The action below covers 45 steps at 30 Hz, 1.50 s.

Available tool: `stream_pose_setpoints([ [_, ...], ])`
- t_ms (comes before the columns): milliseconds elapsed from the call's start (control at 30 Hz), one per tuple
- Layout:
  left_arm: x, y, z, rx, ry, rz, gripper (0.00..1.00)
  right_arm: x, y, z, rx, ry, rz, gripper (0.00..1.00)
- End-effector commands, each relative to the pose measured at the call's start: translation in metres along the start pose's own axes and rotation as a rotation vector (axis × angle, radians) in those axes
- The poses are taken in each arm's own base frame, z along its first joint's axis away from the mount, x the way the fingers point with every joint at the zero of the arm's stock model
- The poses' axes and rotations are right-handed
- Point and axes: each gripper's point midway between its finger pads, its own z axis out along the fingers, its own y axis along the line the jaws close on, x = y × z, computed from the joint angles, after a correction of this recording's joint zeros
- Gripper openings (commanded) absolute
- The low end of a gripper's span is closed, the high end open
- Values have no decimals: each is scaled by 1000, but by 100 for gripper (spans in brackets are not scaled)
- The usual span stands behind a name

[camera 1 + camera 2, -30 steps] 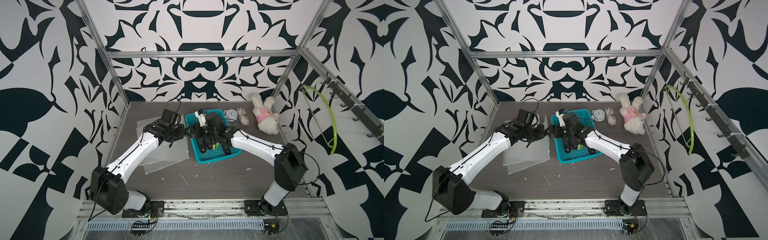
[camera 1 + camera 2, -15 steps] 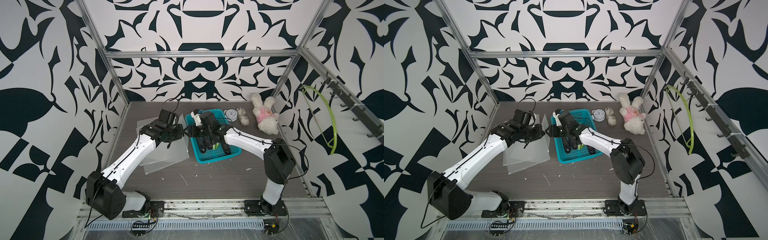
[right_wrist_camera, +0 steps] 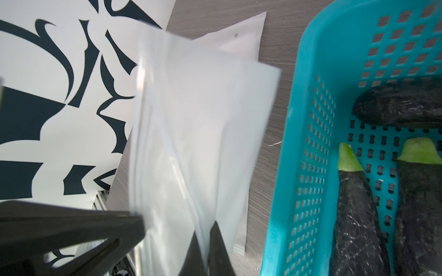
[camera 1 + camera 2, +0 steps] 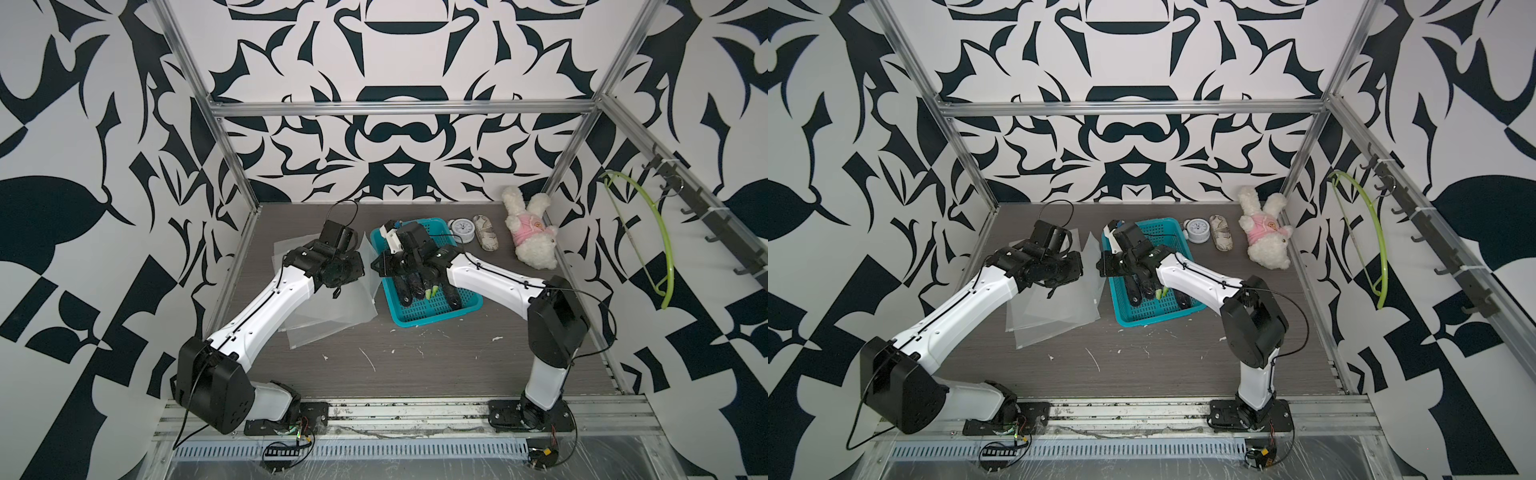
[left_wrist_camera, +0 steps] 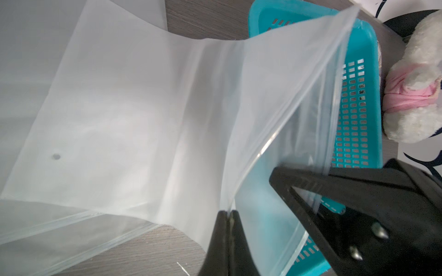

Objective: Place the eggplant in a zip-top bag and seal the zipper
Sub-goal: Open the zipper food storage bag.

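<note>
Between the two arms, just beside the left wall of the blue basket: zip-top bag lifted by its mouth, far end trailing down to the counter.
- Left tool closed, pinching one lip of the mouth.
- Right tool closed, pinching the other lip. The lips are parted, and the zipper strip shows along the raised edge.
- Eggplants lie inside the basket, untouched, green stem ends showing.

Room:
- Spare bags are stacked flat under the left forearm, their near edge just beside the basket.
- The back right corner is crowded with a clock and a plush rabbit.
- Open room is the front half of the counter, which carries only small white scraps.

Versus one second ago:
- The right tool stood open over the basket. It is now clamped on the bag at the basket's left rim.
- The right elbow has swung inward.
- The left arm is nearly unchanged, with its grip the same.

Pose: both forearms reach toward the back and converge. The wrists face each other, tools nearly tip to tip above the gap between the bag stack and the basket.
</note>
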Motion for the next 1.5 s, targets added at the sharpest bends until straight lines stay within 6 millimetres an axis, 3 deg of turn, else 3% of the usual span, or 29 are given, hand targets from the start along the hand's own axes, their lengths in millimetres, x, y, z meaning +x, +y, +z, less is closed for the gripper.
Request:
stream_pose_setpoints([
  [0,-8,-15,2,56,2,13,15,-9,15,-5,-1,-18,-37,5],
  [167,-10,-24,11,104,6,19,35,-7,15,-5,15,-13,-43,5],
  [233,-9,-23,15,94,17,20,36,-6,16,-5,12,-8,-44,5],
  [400,-3,-2,24,-16,43,37,25,-7,14,-6,27,-7,-45,6],
  [533,3,1,31,-14,61,41,25,-5,15,-6,26,4,-46,6],
  [667,3,-2,34,-2,65,36,1,-3,14,-6,30,24,-63,8],
  [800,0,-5,30,12,57,24,0,1,22,-9,12,49,-102,11],
  [1000,-2,5,25,-11,55,-17,0,6,13,-14,61,53,-114,12],
  [1167,-2,0,25,10,71,-28,0,8,4,-11,99,57,-108,11],
  [1333,-5,14,22,-97,72,-73,0,7,-4,-15,139,39,-110,9],
  [1467,-1,-6,26,2,105,3,0,6,4,-15,104,37,-114,9],
])
